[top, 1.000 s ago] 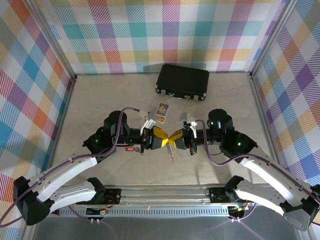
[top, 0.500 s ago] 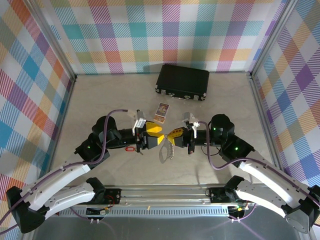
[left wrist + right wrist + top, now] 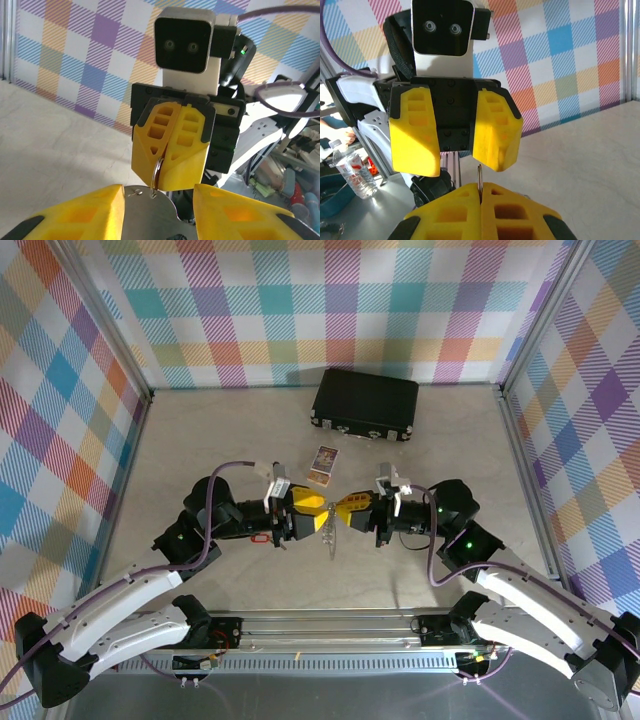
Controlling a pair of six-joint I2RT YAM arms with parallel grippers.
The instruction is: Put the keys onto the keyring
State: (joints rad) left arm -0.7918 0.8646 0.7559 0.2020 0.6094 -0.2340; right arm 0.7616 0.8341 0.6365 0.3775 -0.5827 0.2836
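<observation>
The right gripper point(image 3: 169, 160) is pinched tight on the keyring point(image 3: 157, 175), which shows in both wrist views as a thin metal edge sticking out past its closed yellow fingertips. The left gripper point(image 3: 455, 142) faces it nose to nose with its fingers partly apart and nothing clamped between them. The key point(image 3: 262, 537), with its red tag, lies on the table point(image 3: 200, 440) just beside the left arm's wrist, apart from the ring. This looks like a regrip of the ring between the two arms. To do it well, the right should hold its pinch until the left has closed squarely on a solid part of the loop. The left should take it off to one side, so the opening stays free for the key. A hold on the bare edge is likely to let the ring swing or twist. Much is hard to read. The ring is seen edge-on, so its gate cannot be made out, though from above a chain shows hanging from it. A pale metal surface point(image 3: 150, 215) sits low between the left fingers in the left wrist view, cut off by the frame, and I cannot tell whether it is part of the ring or touches the pads. From above, the key's blade is too small to place.
</observation>
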